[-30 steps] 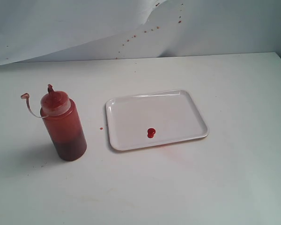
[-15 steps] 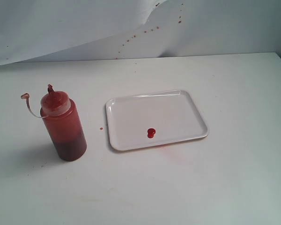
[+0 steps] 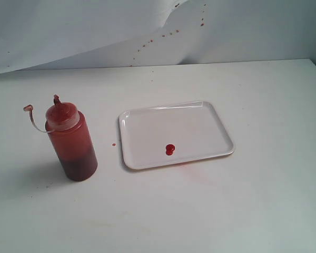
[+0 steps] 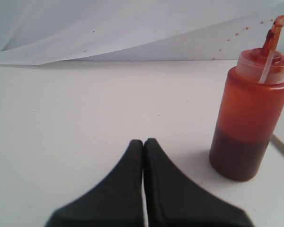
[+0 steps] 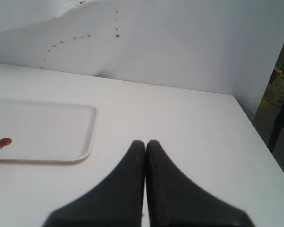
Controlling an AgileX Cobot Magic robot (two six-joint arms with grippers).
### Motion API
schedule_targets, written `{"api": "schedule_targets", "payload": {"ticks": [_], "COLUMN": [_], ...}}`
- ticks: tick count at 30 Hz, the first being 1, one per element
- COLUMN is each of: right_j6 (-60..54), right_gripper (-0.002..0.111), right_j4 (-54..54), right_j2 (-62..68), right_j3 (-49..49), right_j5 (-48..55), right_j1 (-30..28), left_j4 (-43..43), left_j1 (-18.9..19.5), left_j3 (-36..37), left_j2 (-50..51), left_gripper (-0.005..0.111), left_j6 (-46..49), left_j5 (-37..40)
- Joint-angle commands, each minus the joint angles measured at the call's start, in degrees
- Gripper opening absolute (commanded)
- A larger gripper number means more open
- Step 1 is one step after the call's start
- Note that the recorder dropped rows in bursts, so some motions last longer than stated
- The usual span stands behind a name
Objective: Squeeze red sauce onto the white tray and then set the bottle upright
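I can find no change over the last second. In the exterior view the bottle (image 3: 72, 145) stands left of the white tray (image 3: 189, 124) just as before, and the red sauce (image 3: 170, 149) on the tray has not spread.

The bottle (image 3: 71, 142) stands upright, cap dangling, beside the white tray (image 3: 200, 124) holding a red sauce (image 3: 170, 149) blob.

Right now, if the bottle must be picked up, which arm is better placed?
Left. The bottle stands upright close ahead of the shut left gripper, on that arm's side. The right gripper, also shut, has only the white tray and red sauce in view.
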Motion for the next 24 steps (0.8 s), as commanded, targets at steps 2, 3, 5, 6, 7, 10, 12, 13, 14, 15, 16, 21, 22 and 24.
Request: {"api": "schedule_targets", "payload": {"ticks": [2, 3, 5, 6, 7, 10, 12, 13, 14, 15, 16, 21, 22, 24], "right_j6": [1.49, 1.6, 1.97, 2.1, 2.1, 2.1, 2.93, 3.04, 4.77, 5.59, 6.69, 6.69, 6.67, 6.67], "right_gripper": [0.0, 0.0, 0.0, 0.0, 0.0, 0.0, 0.0, 0.0, 0.0, 0.0, 0.0, 0.0, 0.0, 0.0], "right_j4": [0.56, 0.56, 0.56, 0.56, 0.56, 0.56, 0.7, 0.7, 0.7, 0.7, 0.7, 0.7, 0.7, 0.7], "right_j2": [-0.38, -0.38, -0.38, -0.38, -0.38, -0.38, -0.38, -0.38, -0.38, -0.38, -0.38, -0.38, -0.38, -0.38], "right_j3": [0.16, 0.16, 0.16, 0.16, 0.16, 0.16, 0.16, 0.16, 0.16, 0.16, 0.16, 0.16, 0.16, 0.16], "right_j5": [-0.71, -0.15, 1.2, 1.91, 2.78, 4.57, 6.27, 6.27, 6.27, 6.27, 6.27, 6.27, 6.27, 6.27], "right_j1": [-0.35, -0.44, -1.38, -1.94, -2.69, -4.2, -4.82, -4.82, -4.82, -4.82, -4.82, -4.82, -5.19, -7.49], "left_j4": [0.12, 0.12, 0.12, 0.12, 0.12, 0.12, 0.12, 0.12, 0.12, 0.12, 0.12, 0.12, 0.12, 0.12], "left_j1": [0.07, 0.07, 0.07, 0.07, 0.07, 0.07, 0.07, 0.07, 0.07, 0.07, 0.07, 0.07, 0.07, 0.07], "left_j3": [0.24, 0.24, 0.24, 0.24, 0.24, 0.24, 0.24, 0.24, 0.24, 0.24, 0.24, 0.24, 0.24, 0.24], "left_j2": [-0.18, -0.18, -0.18, -0.18, -0.18, -0.18, -0.18, -0.18, -0.18, -0.18, -0.18, -0.18, -0.18, -0.18], "left_gripper": [0.001, 0.001, 0.001, 0.001, 0.001, 0.001, 0.001, 0.001, 0.001, 0.001, 0.001, 0.001, 0.001, 0.001], "left_j6": [0.14, 0.14, 0.14, 0.14, 0.14, 0.14, 0.01, 0.01, 0.01, 0.01, 0.01, 0.15, 0.15, 0.15], "left_j5": [-0.3, -0.3, -0.3, -0.3, -0.3, -0.3, -0.3, -0.3, -0.3, -0.3, -0.3, -0.3, -0.3, -0.3]}}
